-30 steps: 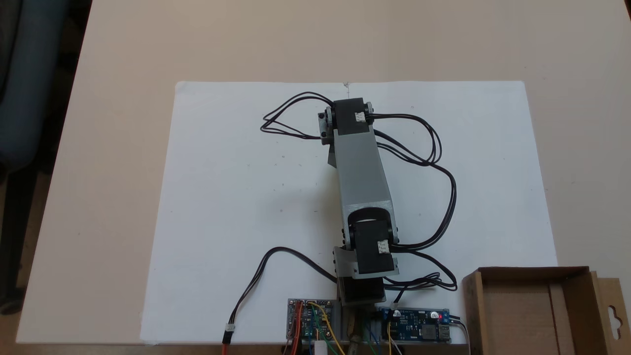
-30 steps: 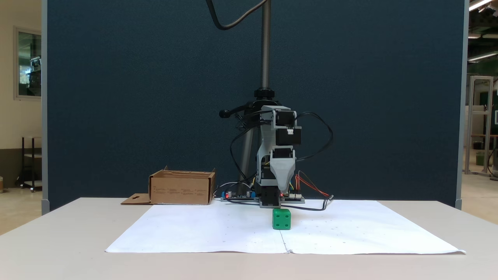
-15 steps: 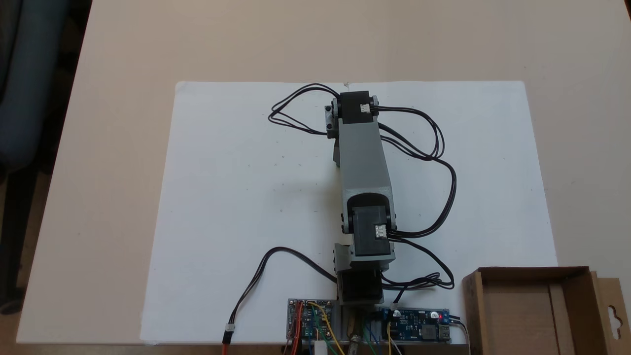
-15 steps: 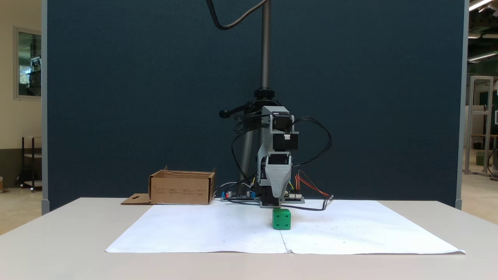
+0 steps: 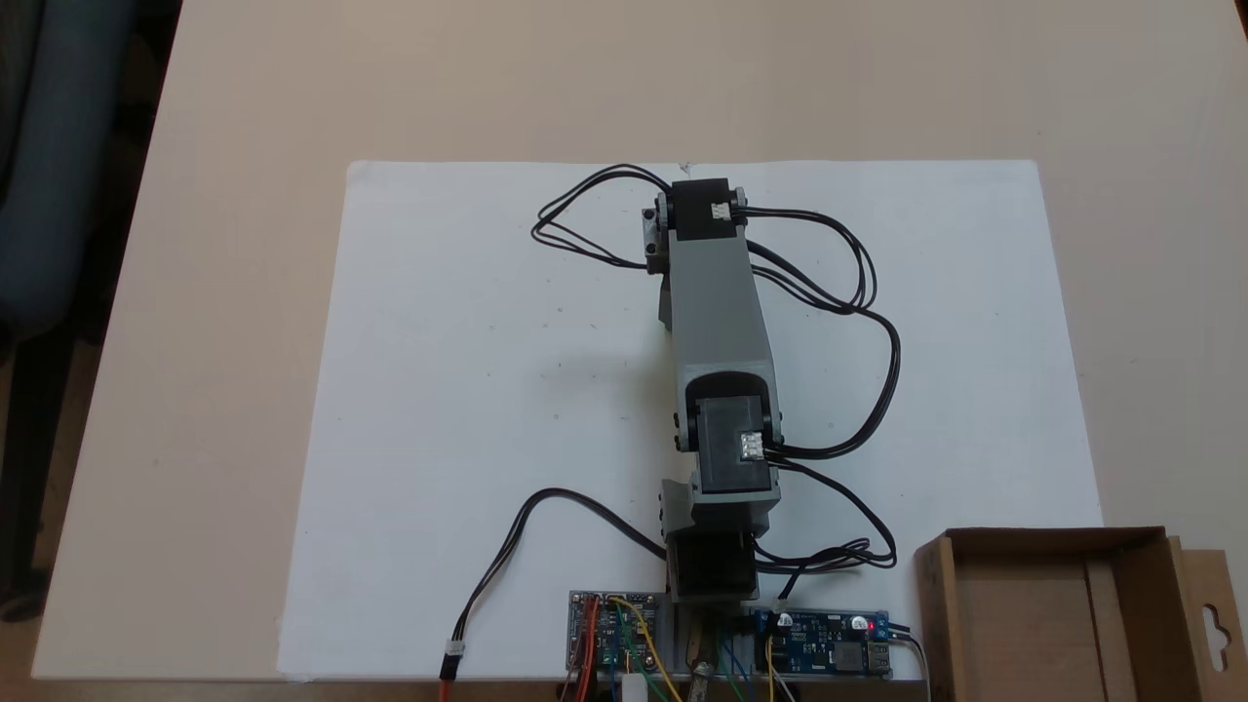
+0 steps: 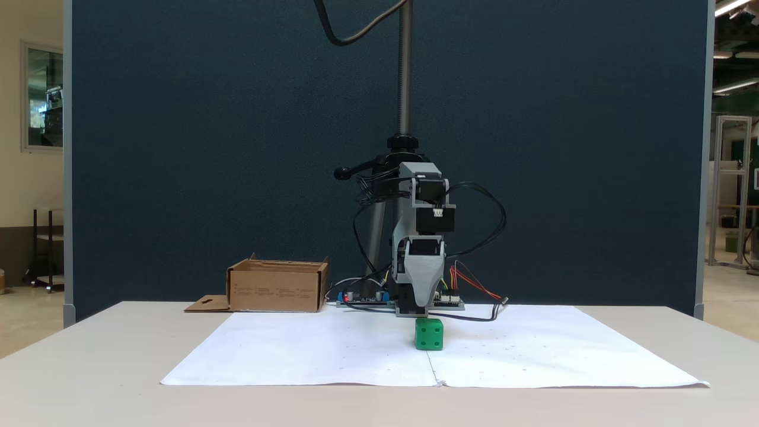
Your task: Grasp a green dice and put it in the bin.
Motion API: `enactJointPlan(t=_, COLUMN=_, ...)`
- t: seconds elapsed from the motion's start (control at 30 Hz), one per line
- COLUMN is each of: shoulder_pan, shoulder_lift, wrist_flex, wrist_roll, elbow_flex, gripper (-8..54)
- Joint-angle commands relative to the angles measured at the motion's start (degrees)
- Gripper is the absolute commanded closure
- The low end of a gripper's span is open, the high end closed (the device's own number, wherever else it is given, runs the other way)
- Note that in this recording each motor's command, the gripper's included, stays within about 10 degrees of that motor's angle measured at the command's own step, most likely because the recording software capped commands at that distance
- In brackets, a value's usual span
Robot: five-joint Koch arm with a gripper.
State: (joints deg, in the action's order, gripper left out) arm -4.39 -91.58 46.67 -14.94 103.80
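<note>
Over the last second the arm (image 5: 717, 322) has swung a little, its far end drifting from slightly left to nearly straight out over the white paper sheet (image 5: 439, 390) as the view from above shows it. From the front, the grey gripper (image 6: 422, 307) has sunk lower and slid a touch to the left. It now hangs just above the green dice (image 6: 429, 334), its tip close to the dice's top face but, as far as I can judge, not yet touching. That reads to me as the end of the approach: lining up is about done, and closing on the dice comes next.

I cannot tell how the fingers stand. From the front they narrow to a single grey wedge, one behind the other, and from above the arm's own body covers them.

The dice sits on the paper some way in from its front edge, alone, well apart from the bin (image 6: 277, 287). It is a small bright cube with rounded corners and sunken dots of the same green, smooth and probably hard plastic. That would give flat sides to pinch, but could be slippery.

The bin is plain brown cardboard, shallow, with low walls and nothing visible inside from above (image 5: 1048, 614). A flat flap with a hanging slot sticks out at its side. It stands on a corner of the paper on the pale matte desk (image 5: 244, 244), beside the circuit boards (image 5: 824, 648) at the arm's foot. Loose black cables (image 5: 858, 292) loop around the arm.
</note>
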Motion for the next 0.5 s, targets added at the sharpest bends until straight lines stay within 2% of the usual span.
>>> enactJointPlan(t=0.0, shoulder_pan=-0.2, shoulder_lift=-0.3, wrist_flex=0.0, wrist_roll=0.9, elbow_flex=-1.9, gripper=3.2)
enactJointPlan(t=0.47, shoulder_pan=-0.4, shoulder_lift=2.9, wrist_flex=-2.8, wrist_roll=1.0, elbow_flex=-1.0, gripper=2.0)
